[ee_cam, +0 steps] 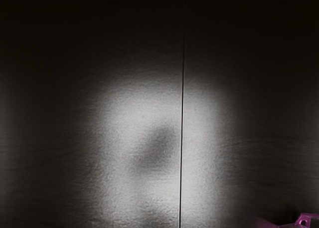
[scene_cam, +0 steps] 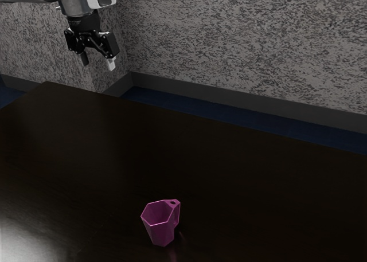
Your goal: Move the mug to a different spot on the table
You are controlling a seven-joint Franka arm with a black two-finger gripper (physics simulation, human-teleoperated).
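A magenta mug [scene_cam: 161,222] with faceted sides stands upright on the dark table [scene_cam: 241,176], near its front edge in the exterior view. My gripper [scene_cam: 98,62] hangs high above the table's far left part, well away from the mug, its two fingers apart and nothing between them. In the wrist view a sliver of the mug [ee_cam: 294,222] peeks in at a corner, far off from the spot under my hand.
A grey speckled wall [scene_cam: 246,38] with a dark grey baseboard [scene_cam: 241,114] runs behind the table. A thin seam [ee_cam: 182,113] crosses the tabletop under my hand, amid a bright glare patch.
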